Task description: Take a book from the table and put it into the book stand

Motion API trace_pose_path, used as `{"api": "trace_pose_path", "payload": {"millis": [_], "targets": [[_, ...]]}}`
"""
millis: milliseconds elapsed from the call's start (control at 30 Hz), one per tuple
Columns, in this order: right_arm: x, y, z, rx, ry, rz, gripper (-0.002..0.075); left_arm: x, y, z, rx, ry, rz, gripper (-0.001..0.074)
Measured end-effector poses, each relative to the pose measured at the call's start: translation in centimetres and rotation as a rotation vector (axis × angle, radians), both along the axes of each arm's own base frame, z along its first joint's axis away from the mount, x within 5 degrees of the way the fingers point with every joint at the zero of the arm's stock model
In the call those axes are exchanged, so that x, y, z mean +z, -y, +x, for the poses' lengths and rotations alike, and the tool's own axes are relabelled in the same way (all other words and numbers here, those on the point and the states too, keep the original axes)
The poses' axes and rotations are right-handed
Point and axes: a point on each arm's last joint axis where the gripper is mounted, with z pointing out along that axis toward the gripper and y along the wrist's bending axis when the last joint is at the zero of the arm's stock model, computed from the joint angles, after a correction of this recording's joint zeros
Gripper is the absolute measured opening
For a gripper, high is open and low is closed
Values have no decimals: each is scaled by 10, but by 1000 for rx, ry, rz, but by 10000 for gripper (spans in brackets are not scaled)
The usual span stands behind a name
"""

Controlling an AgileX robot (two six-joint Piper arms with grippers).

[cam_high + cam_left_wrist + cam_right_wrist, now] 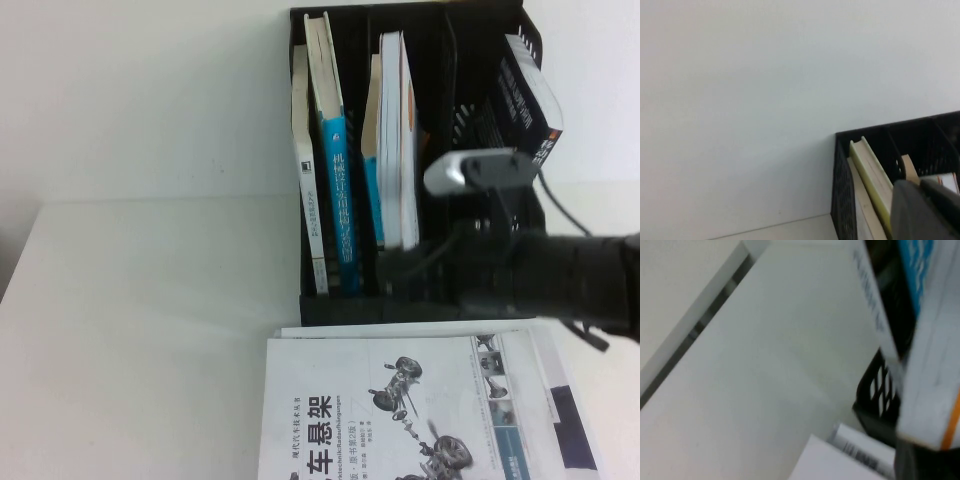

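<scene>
**Book at the slot: watch for a snag**
Your right end effector [927, 462], at the stand's [480, 60] 6 o'clock, seems to grip the book [930, 365] upright at the middle slot. A tilt could jam it against a divider. Left end effector [922, 210], clenched and empty, hangs off the stand's 9 o'clock.

High cam sits above my own side, tilted down over the counter [130, 330], book stand [330, 300] at 12 o'clock, fairly far. Left wrist cam faces mostly blank wall, catching the stand's top corner [845, 150] close. Right wrist cam sits very close, low over the counter [765, 365], stand's slotted side [880, 395] in view. All three share the stand.
</scene>
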Motion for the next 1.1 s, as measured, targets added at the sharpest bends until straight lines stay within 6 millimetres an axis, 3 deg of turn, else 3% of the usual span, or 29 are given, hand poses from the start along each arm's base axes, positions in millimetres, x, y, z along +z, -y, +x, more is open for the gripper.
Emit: {"api": "trace_pose_path", "payload": {"millis": [300, 600, 900, 1000, 1100], "targets": [[54, 7, 28, -70, 233, -12, -3, -21, 8, 16, 30, -63, 79, -1], [93, 26, 12, -92, 429, -100, -3, -23, 7, 16, 38, -66, 90, -1], [148, 49, -24, -107, 648, -99, -3, -8, -4, -6, -6, -40, 30, -3], [147, 56, -40, -94, 656, -88, -3, -3, -9, -13, -12, -29, 15, -3], [117, 55, -46, -52, 559, -83, -3, -2, -10, -17, -23, -27, 3, -3]]}}
